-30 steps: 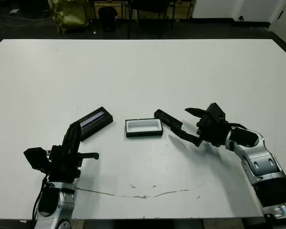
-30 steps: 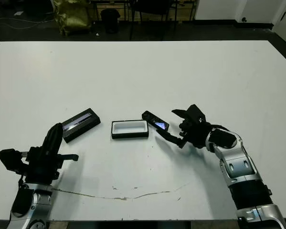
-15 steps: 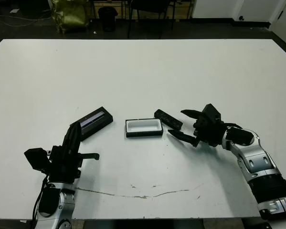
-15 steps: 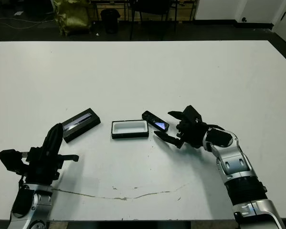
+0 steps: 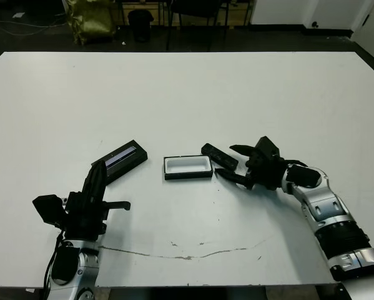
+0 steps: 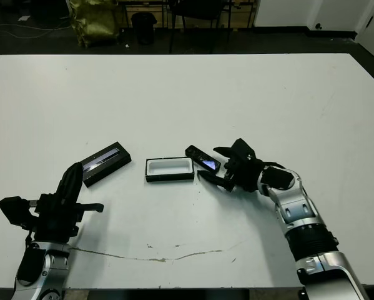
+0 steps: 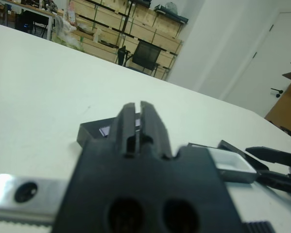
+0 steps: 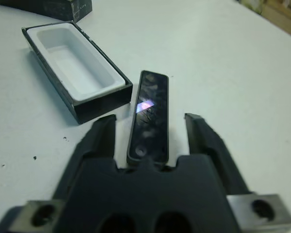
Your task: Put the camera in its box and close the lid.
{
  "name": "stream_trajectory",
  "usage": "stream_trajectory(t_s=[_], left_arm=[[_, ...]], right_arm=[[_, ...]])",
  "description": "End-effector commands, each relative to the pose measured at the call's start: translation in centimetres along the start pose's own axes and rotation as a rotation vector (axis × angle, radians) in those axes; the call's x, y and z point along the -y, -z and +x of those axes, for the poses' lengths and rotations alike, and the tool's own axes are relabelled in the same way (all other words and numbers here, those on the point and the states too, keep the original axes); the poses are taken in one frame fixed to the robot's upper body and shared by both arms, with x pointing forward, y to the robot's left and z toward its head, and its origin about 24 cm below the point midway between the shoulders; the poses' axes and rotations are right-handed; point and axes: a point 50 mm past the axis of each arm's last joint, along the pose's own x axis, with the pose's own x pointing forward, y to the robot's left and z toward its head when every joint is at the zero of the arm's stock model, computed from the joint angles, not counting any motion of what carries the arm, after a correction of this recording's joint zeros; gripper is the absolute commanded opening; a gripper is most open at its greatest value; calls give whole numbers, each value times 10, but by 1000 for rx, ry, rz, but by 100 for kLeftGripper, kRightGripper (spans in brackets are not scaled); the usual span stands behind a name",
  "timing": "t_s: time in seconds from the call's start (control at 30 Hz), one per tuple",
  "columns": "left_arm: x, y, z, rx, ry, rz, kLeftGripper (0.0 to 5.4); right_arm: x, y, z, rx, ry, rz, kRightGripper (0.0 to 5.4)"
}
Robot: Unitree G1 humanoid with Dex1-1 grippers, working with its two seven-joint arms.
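The camera (image 5: 219,156), a slim black bar, lies flat on the white table just right of the box (image 5: 188,167), an open black tray with a white lining. My right gripper (image 8: 150,120) is open and low over the table, one finger on each side of the camera's near end; its pads (image 8: 102,138) do not press on it. The lid (image 5: 121,159), black with a silvery stripe, lies at a slant left of the box. My left gripper (image 5: 99,169) is shut on nothing and rests near the front left, its tip close to the lid's near end.
A thin cracked line (image 5: 187,255) runs across the table near its front edge. Beyond the far edge stand chairs and a yellow-green bag (image 5: 90,22). Shelves and a door show in the left wrist view.
My right gripper has slid left toward the camera and now straddles its end. The left arm, the box and the lid have not moved.
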Motion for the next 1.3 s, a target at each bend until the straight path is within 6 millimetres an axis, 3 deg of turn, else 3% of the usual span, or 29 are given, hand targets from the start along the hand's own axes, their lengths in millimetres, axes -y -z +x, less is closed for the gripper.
stream_trajectory(t_s=[0.03,0.2,0.3,0.67,0.97,1.13,1.3], left_arm=[[-3,5,-5,-29,-18,7,0],[-2,5,-5,-34,-19,7,0],[-3,5,-5,-30,-15,9,0],[-3,5,-6,-33,-24,23,0],[-3,6,-6,-30,-10,18,0],[-3,6,-5,-29,-4,36,0],[-2,5,-5,-35,-9,30,0]], right_arm=[[-16,27,1,-98,-45,30,219],[-19,30,1,-112,-95,-4,107],[-18,31,-1,-148,-108,-65,78],[-5,32,-15,-204,-74,-9,72],[36,16,-38,-112,90,70,67],[58,-9,-47,12,103,173,65],[60,-39,-39,136,-39,220,64]])
